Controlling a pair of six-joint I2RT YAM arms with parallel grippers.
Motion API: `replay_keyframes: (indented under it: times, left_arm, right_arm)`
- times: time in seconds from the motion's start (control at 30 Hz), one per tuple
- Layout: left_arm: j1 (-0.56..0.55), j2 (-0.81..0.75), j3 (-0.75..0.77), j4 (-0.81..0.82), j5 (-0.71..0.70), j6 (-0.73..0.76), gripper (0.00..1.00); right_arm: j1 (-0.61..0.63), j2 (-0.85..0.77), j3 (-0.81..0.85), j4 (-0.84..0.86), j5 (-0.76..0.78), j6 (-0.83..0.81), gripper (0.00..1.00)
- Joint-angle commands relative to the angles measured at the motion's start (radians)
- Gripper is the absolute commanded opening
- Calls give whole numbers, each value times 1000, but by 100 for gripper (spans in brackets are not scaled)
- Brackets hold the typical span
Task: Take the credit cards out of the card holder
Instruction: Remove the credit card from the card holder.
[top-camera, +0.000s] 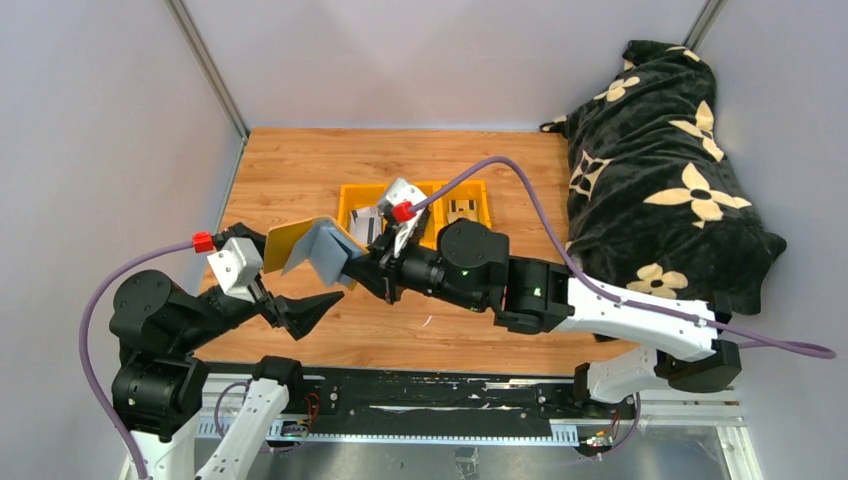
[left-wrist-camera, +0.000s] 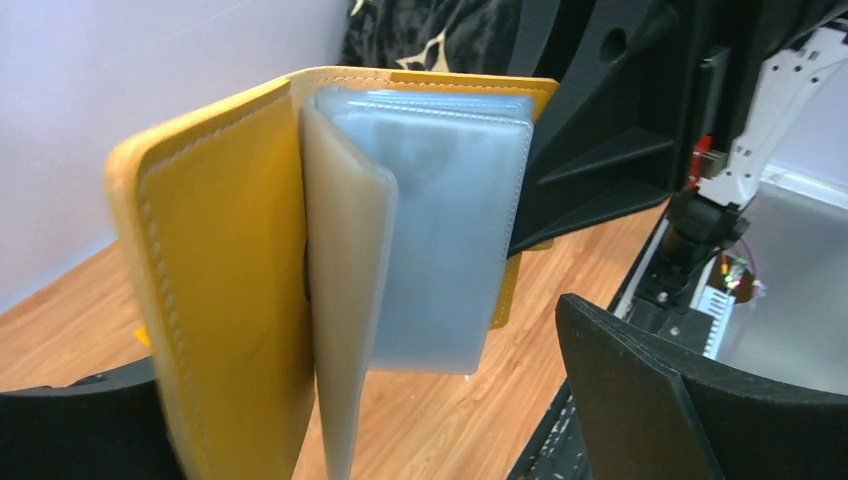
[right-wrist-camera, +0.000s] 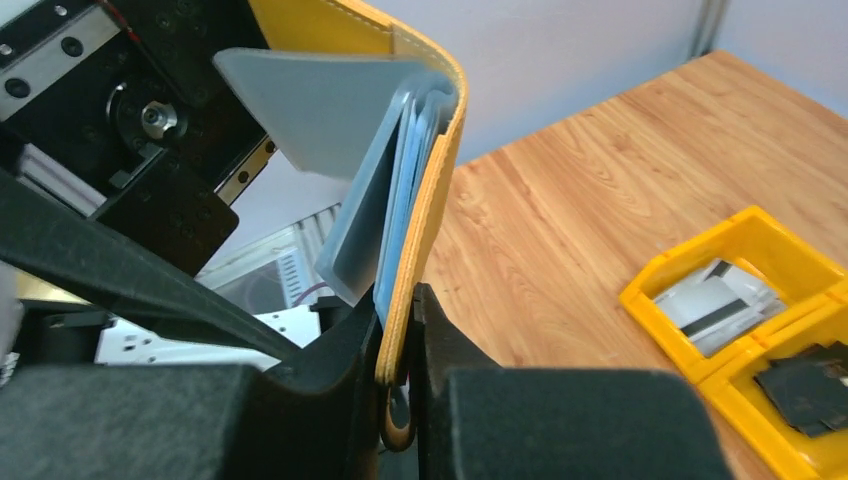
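The mustard-yellow card holder (top-camera: 300, 248) hangs open above the table, its grey-blue plastic sleeves (left-wrist-camera: 440, 220) fanned out. My right gripper (right-wrist-camera: 405, 300) is shut on the lower edge of its yellow cover (right-wrist-camera: 425, 220), with the snap tab dangling below the fingers. My left gripper (left-wrist-camera: 340, 350) is open around the other side; the loose yellow flap (left-wrist-camera: 225, 300) lies close to its left finger, and the right finger (left-wrist-camera: 660, 400) is well apart. I cannot tell whether the sleeves hold cards. Grey credit cards (right-wrist-camera: 715, 300), one with a dark stripe, lie in a yellow bin (top-camera: 350, 205).
A second yellow bin (top-camera: 485, 208) beside the first holds a dark item (right-wrist-camera: 810, 385). A black cloth with cream flowers (top-camera: 660, 170) is heaped at the table's right side. Grey walls close in the back and sides, and a black rail (top-camera: 420, 400) runs along the near edge.
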Motion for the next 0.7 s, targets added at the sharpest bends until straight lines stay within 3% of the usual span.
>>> replay_keyframes:
  times: [0.0, 0.27, 0.67]
  left_arm:
    - [1, -34, -37, 2, -52, 89, 99]
    - [1, -38, -66, 53, -192, 96, 82]
    - [1, -31, -13, 0, -163, 109, 51]
  right_arm:
    - [89, 73, 139, -160, 262, -91, 0]
    - [170, 181, 300, -260, 411, -161, 0]
    - [170, -58, 44, -121, 283, -227, 0]
